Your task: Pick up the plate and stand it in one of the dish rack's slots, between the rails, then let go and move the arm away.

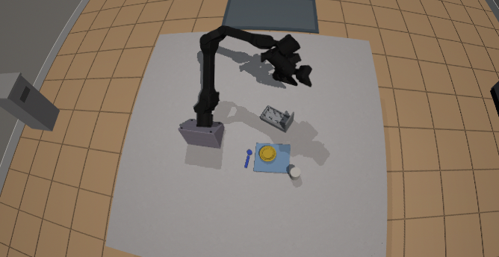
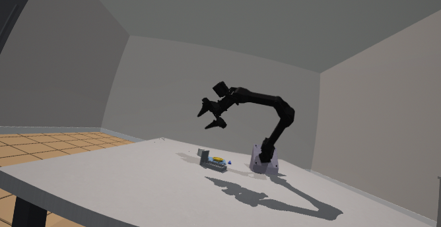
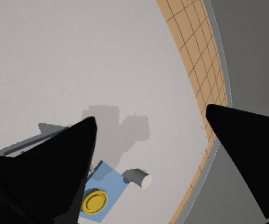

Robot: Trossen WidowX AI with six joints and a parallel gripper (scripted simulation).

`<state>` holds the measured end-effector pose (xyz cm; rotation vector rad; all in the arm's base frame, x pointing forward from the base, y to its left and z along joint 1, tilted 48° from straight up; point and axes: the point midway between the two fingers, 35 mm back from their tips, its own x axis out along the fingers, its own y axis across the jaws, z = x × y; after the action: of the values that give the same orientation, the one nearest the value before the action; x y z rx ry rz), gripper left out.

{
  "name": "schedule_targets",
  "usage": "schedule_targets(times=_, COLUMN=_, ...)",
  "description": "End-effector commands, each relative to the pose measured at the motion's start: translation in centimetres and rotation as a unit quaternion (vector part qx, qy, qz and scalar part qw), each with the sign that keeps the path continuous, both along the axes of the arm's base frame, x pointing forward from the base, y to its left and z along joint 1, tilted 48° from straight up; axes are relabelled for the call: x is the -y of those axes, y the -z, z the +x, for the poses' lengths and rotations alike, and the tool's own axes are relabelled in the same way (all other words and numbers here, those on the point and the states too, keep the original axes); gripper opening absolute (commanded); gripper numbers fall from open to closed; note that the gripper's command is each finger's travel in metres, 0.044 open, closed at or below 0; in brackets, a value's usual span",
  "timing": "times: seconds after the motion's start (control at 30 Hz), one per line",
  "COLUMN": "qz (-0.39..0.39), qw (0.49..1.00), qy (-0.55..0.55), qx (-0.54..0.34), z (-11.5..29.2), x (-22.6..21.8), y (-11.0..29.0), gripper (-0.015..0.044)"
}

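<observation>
One black robot arm [image 1: 209,69] rises from a grey base [image 1: 202,133] left of centre in the top view, bending over to the upper middle of the frame; its single gripper [image 1: 296,77] hangs high above the grey table [image 1: 243,208], fingers spread wide with nothing between them; in the exterior view the gripper [image 2: 211,117] sits at mid-frame, well above the objects, its two fingers pointing down and left.

One yellow plate [image 1: 267,153] lies flat on one blue placemat [image 1: 272,158], just below the centre of the top view; it is well apart from the gripper; one grey dish rack [image 1: 276,117] stands just above the placemat, near it but not touching; one blue spoon [image 1: 247,158] lies just left of the placemat; one white cup [image 1: 295,172] stands at the placemat's lower right corner.

In the wrist view two dark fingers frame the lower corners; the plate [image 3: 94,201] shows small at lower left on the placemat [image 3: 112,185]; the tiled floor [image 1: 429,69] runs along the right.
</observation>
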<state>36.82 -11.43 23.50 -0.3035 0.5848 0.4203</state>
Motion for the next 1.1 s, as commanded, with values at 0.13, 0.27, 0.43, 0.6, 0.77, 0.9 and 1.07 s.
schedule_targets(times=0.13, qz=0.051, qw=0.992, qy=0.040, qx=-0.107, z=-1.3, x=3.4, y=5.2, gripper=0.0400)
schedule_targets(times=0.27, qz=0.084, qw=0.981, qy=0.062, qx=-0.163, z=-2.4, x=5.0, y=7.9, gripper=0.0400)
schedule_targets(times=0.43, qz=0.128, qw=0.961, qy=0.084, qx=-0.229, z=-4.2, x=6.5, y=10.9, gripper=0.0400)
schedule_targets(times=0.6, qz=0.176, qw=0.935, qy=0.100, qx=-0.291, z=-6.2, x=7.7, y=13.6, gripper=0.0400)
schedule_targets(times=0.77, qz=0.228, qw=0.902, qy=0.112, qx=-0.348, z=-8.4, x=8.5, y=15.9, gripper=0.0400)
schedule_targets(times=0.9, qz=0.272, qw=0.872, qy=0.118, qx=-0.390, z=-10.2, x=8.9, y=17.4, gripper=0.0400)
schedule_targets(times=1.07, qz=0.328, qw=0.829, qy=0.122, qx=-0.436, z=-12.5, x=9.2, y=19.0, gripper=0.0400)
